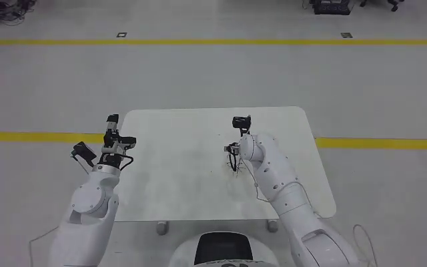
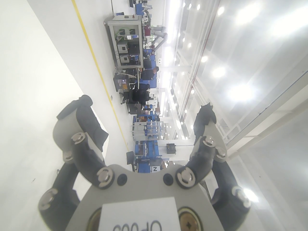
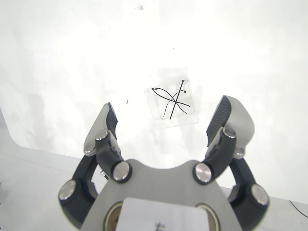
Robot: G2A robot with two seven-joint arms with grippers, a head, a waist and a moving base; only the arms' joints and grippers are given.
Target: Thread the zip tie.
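Right gripper (image 3: 167,109) spread wide apart, nothing clamped, ribbed pads (image 3: 216,116) facing each other across the gap. Just past the fingertips and framed between them, lower down on the white table (image 3: 72,49): a clear square tray (image 3: 179,123), set askew to the jaws. Inside it, the zip ties (image 3: 173,99): black, thin, several, crossed over one another near the tray's middle. Heads toward the side far from the gripper, tails toward the near side. No touch between gripper and ties; clearly apart. Farther out beyond the tray, a few small dark specks (image 3: 139,7) on the tabletop.

From the top view, placing rather than detail: right gripper (image 1: 232,149) over the table's middle, pointed down, the spot beneath it hidden by the wrist. Left gripper (image 1: 115,133) well off to the side of the right one, at the table's edge, far from the ties.

From the left wrist view, left gripper (image 2: 145,104) likewise apart and empty. Aimed outward over the floor, along a yellow line (image 2: 96,56). Beyond that, a hall of racks (image 2: 125,41) under bright ceiling lights (image 2: 240,92).
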